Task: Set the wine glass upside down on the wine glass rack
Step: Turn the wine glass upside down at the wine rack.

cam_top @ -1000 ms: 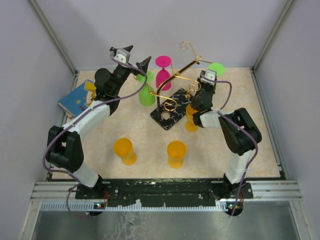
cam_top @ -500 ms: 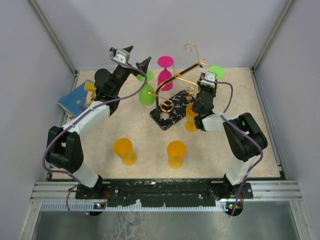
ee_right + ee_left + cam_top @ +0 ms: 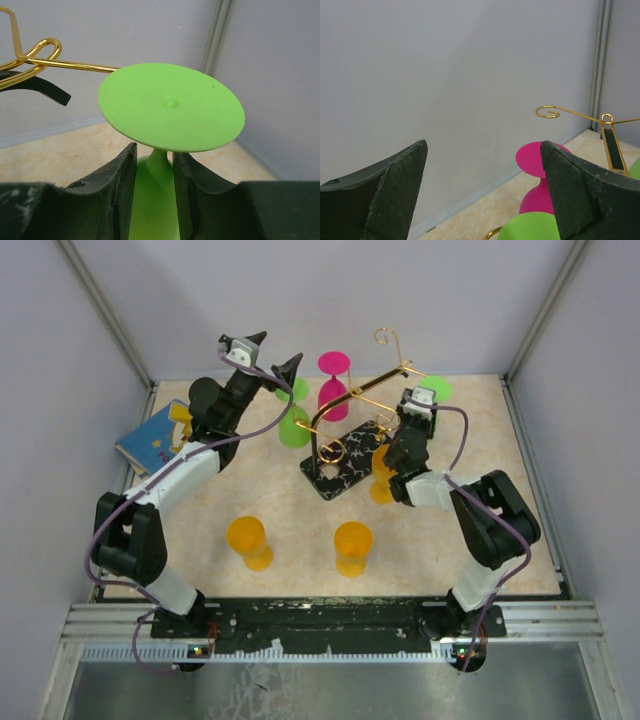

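the right arm bends its elbow out to the right and reaches toward the back of the table, wrist raised beside the wine glass rack [image 3: 345, 458]. the right gripper [image 3: 153, 151] has its dark fingers [image 3: 120, 175] set close on either side of the green wine glass [image 3: 170, 105], pinching it where the stem meets the bowl. the left arm stretches up and back, and the left gripper [image 3: 277, 350] hangs high with its fingers spread wide, holding nothing.

the held glass is upside down, its long axis upright: foot on top, bowl below. it sits at the back right, just beside a gold branch of the rack; whether it bears on the wire i cannot tell.

the glass is matte green with a flat round foot and a small dimple at its centre. the rack is thin shiny gold wire with curled ends on a black, white-veined slab.
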### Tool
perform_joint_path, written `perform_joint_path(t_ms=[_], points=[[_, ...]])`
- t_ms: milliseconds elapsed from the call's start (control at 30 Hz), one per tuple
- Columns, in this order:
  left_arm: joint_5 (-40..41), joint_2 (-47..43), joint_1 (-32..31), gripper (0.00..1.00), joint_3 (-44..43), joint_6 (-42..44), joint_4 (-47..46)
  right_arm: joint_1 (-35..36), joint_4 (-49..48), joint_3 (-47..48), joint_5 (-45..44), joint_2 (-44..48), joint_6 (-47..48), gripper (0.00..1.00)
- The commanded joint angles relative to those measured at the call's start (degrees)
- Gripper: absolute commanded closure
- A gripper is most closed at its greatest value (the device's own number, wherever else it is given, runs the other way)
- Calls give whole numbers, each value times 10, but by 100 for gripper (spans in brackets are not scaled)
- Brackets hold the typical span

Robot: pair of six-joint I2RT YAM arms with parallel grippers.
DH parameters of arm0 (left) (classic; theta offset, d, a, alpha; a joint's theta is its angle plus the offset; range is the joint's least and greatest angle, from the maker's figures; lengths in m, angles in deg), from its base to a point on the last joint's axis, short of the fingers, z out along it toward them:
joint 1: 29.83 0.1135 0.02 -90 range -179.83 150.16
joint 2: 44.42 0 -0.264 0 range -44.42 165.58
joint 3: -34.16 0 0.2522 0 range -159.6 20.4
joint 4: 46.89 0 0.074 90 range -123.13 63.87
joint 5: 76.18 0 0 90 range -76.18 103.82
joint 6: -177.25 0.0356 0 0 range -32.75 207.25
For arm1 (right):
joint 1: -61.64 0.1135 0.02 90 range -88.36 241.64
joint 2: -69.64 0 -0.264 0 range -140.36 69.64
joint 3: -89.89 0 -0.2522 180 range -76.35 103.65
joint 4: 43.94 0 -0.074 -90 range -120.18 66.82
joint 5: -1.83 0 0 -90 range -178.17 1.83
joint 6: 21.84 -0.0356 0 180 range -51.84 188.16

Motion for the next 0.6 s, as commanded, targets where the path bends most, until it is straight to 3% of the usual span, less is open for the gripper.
perform_joint_path(t_ms=[0,567], points=[[-8,-14,2,1,4,-7,-23,7,8,-14,-10,28,-3,66],[-16,-5,2,1,-3,-14,-26,-9,111,-74,29,120,-79,59]])
